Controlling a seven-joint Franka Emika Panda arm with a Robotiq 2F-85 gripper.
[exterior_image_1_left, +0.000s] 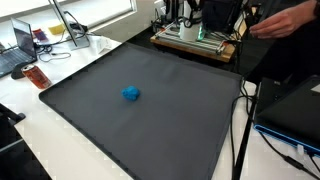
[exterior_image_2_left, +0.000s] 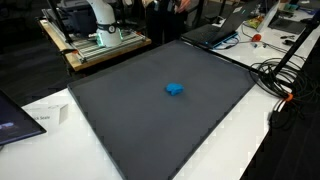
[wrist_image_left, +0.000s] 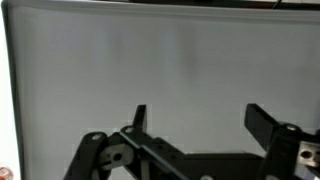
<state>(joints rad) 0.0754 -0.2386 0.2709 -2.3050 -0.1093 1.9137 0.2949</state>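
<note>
A small blue object (exterior_image_1_left: 131, 94) (exterior_image_2_left: 174, 89) lies near the middle of a large dark grey mat (exterior_image_1_left: 170, 125) (exterior_image_2_left: 130, 115) in both exterior views. The robot arm (exterior_image_2_left: 100, 16) stands on a platform behind the mat's far edge, with its base (exterior_image_1_left: 212, 14) white against the background. In the wrist view my gripper (wrist_image_left: 200, 125) is open, its two dark fingers (wrist_image_left: 262, 124) wide apart with only bare mat (wrist_image_left: 160, 70) between them. The blue object does not appear in the wrist view. The gripper is well away from it, over the mat's far part.
A person's arm (exterior_image_1_left: 285, 22) reaches in beside the robot platform (exterior_image_1_left: 195, 42). Laptops and clutter (exterior_image_1_left: 25, 45) sit on the white table past one mat edge. Cables (exterior_image_2_left: 280, 75) and a laptop (exterior_image_2_left: 215, 32) lie along another edge. A paper (exterior_image_2_left: 45, 118) rests near the mat.
</note>
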